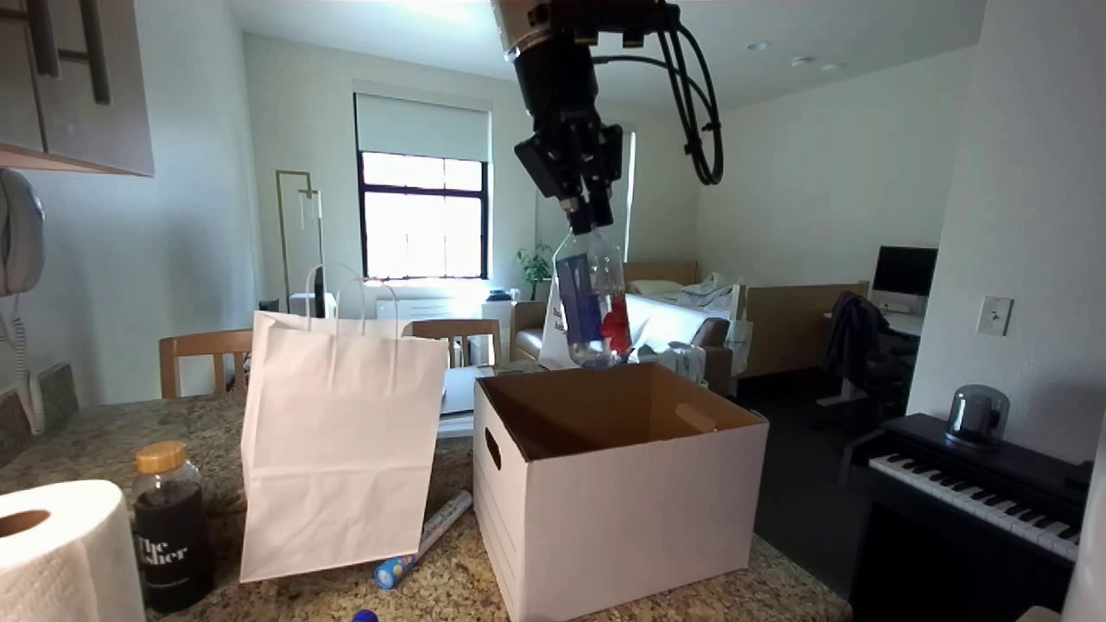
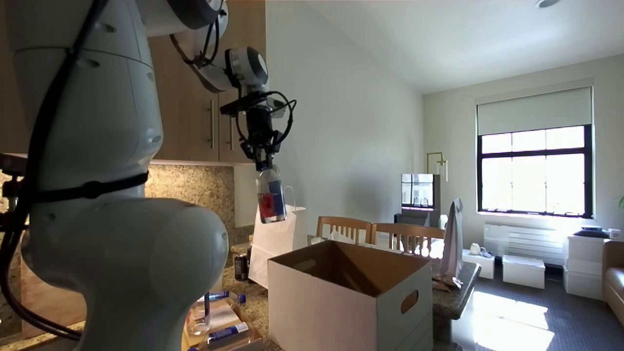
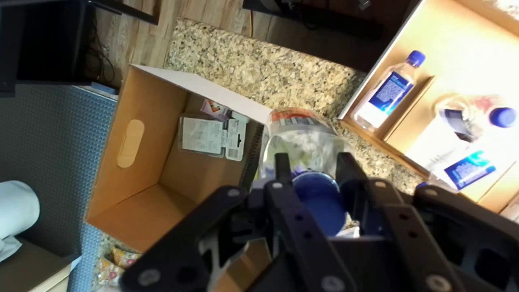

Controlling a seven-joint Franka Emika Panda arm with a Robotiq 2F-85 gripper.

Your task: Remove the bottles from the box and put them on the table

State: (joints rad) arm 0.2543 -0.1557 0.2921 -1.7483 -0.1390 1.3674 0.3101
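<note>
Blue plastic sat between my fingers (image 3: 282, 172): the cap (image 3: 318, 211) of a bottle (image 1: 592, 307). My gripper (image 3: 314, 164) had its jaws clamped on that capped end, and the clear body hung below, slightly tilted, its red patch and blue label showing, higher than the rim of the white box (image 1: 639, 518). Whether its base was over the box's opening or just past the edge, I could not tell. The box stood upright on the speckled table (image 3: 259, 61), and down inside it lay a flat pack with a white label (image 3: 202, 136) and a small purple packet (image 3: 213, 108). Near the box, with a strip of the table between, was a shallow carton (image 3: 442, 32) holding more bottles (image 3: 390, 95), at least two on their sides; glare washed out part of that group. In an exterior view a white paper bag (image 1: 346, 432) stood beside the box, and a blue-ended tube (image 1: 445, 520) lay between the two. Farther from the box than the bag were a dark jar (image 1: 173, 544) and a paper roll (image 1: 78, 553). A black piano (image 1: 976, 501) stood well apart from the box. Farthest past the box, in both exterior views, were wooden chairs (image 1: 454, 328) and, behind them, a window (image 1: 423, 229).
</note>
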